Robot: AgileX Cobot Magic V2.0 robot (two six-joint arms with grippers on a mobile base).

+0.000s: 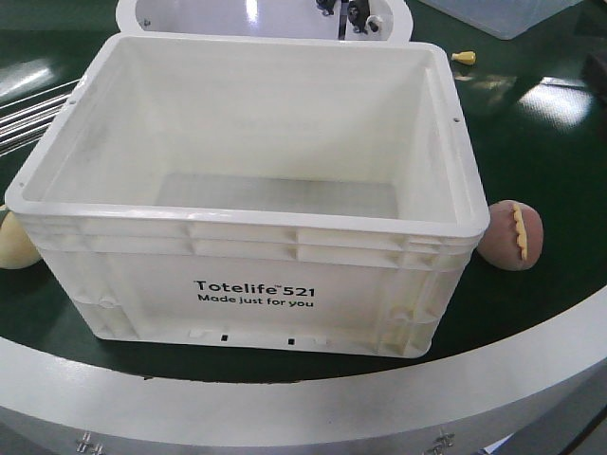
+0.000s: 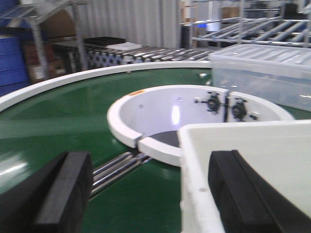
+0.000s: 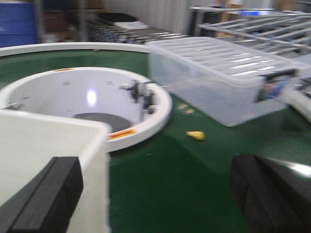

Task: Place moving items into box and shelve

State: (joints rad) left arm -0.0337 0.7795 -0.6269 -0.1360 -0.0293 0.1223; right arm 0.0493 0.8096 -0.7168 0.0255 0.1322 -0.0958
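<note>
The box point(image 1: 247, 161), a large white crate printed "Totelife 521", stands empty on the green belt. One moving item, pinkish-brown with a yellow zigzag strip point(image 1: 512, 235), lies against the box's right side. A cream-yellow item point(image 1: 17, 245) peeks out at its left corner. Neither gripper shows in the front view. My left gripper point(image 2: 151, 191) is open, held up short of the box. My right gripper point(image 3: 160, 194) is open too, held up away from the box. Neither holds anything.
A white ring hub point(image 1: 266, 19) sits behind the box. A clear plastic bin point(image 3: 218, 77) stands at the back right, with a small yellow piece point(image 3: 196, 135) on the belt before it. Metal rods point(image 2: 116, 167) lie left of the box. The belt's grey rim point(image 1: 285, 408) curves in front.
</note>
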